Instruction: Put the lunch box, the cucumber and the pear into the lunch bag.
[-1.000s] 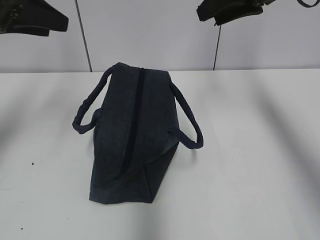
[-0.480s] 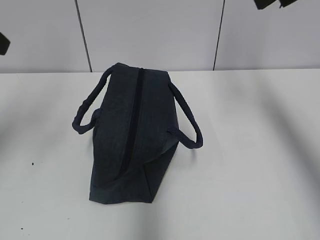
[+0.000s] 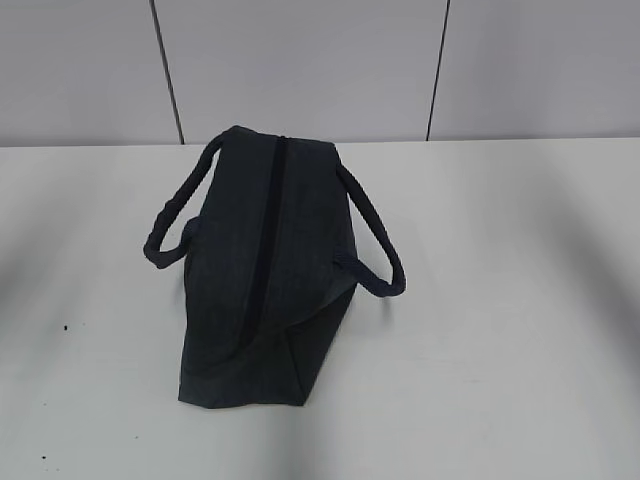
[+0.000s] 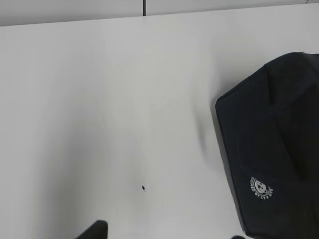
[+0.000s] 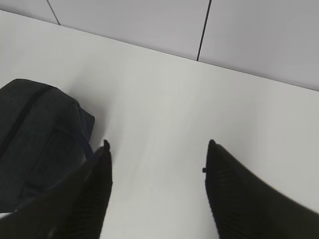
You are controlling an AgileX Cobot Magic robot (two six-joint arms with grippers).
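Lunch bag (image 3: 262, 262): dark navy fabric, darker near-black zipper strip (image 3: 270, 235) along top; rope-like handles (image 3: 372, 235) same navy. Small white round emblem (image 4: 260, 187) printed on bag side, right of left tool. Desk (image 3: 500, 300): plain white, few tiny black specks (image 4: 143, 187). Wall (image 3: 300, 60): pale grey panels, thin dark seams. Right tool (image 5: 157, 149): matte black fingers.

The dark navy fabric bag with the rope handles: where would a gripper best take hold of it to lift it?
Probably the dark navy fabric lunch bag's right rope handle, approached from above on the right side. It arches clear of the bag's side, leaving a gap for a finger, whereas the bag's body is broad, soft fabric. The right gripper, open, is the nearer one.
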